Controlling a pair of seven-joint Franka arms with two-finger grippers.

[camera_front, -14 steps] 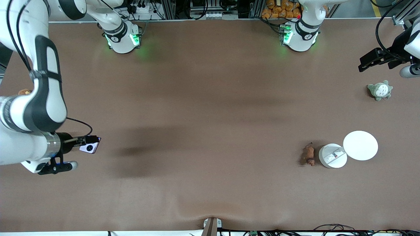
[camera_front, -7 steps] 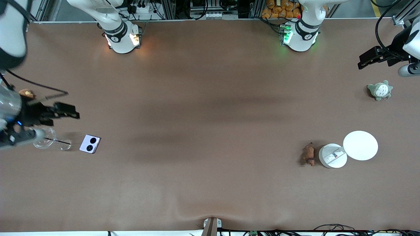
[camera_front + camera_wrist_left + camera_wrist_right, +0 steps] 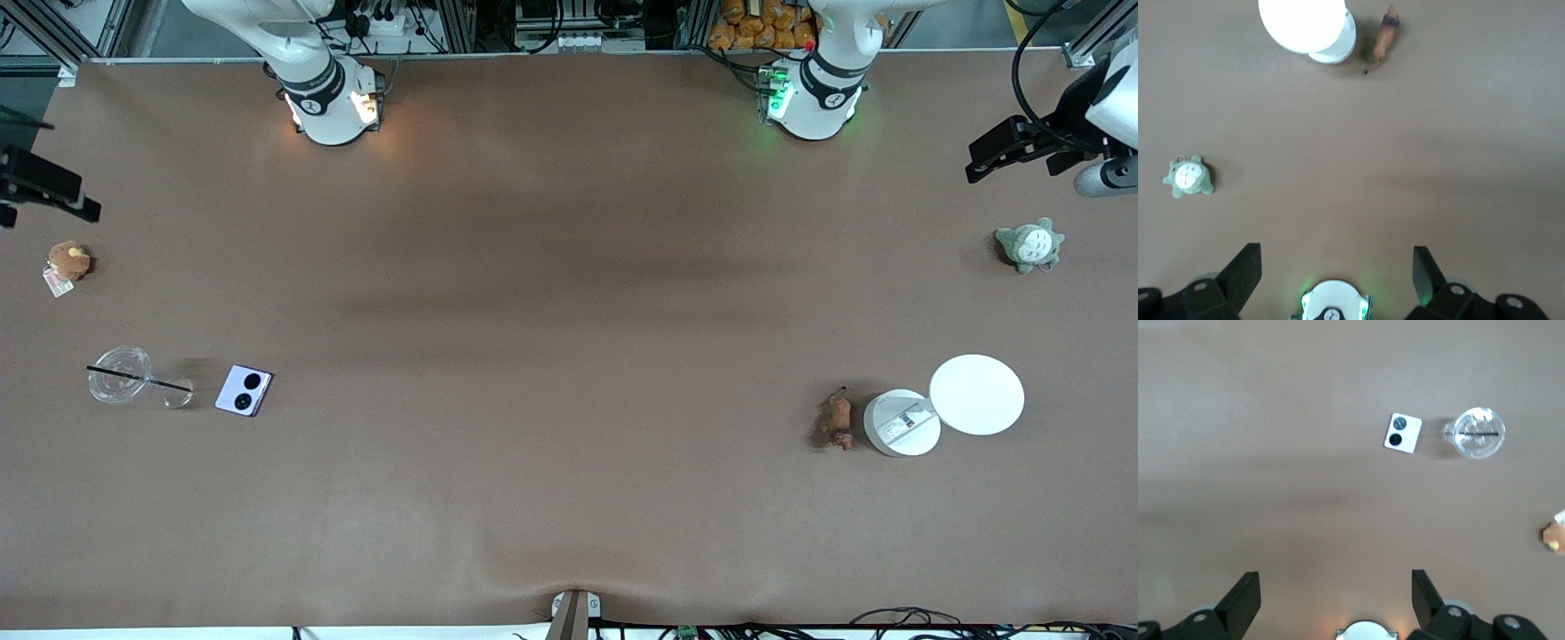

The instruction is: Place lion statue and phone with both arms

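Both items look already placed: the phone (image 3: pixel 244 390) lies at lower left on the desk (image 3: pixel 551 356), the lion statue (image 3: pixel 837 420) at lower right. Left tool (image 3: pixel 1337 273) and right tool (image 3: pixel 1336 592) hang empty, spread apart, at the frame edges.

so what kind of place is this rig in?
Likely a robotics lab: two arm bases bolted along a brown table, aluminium framing and cabling at its edge, and test props like the phone and lion statue.

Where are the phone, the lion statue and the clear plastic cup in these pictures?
phone (image 3: pixel 244 390): front view, middle of its pale cover.
lion statue (image 3: pixel 837 420): front view, middle of its brown body.
clear plastic cup (image 3: pixel 118 375): front view, on its round rim, beside the phone.
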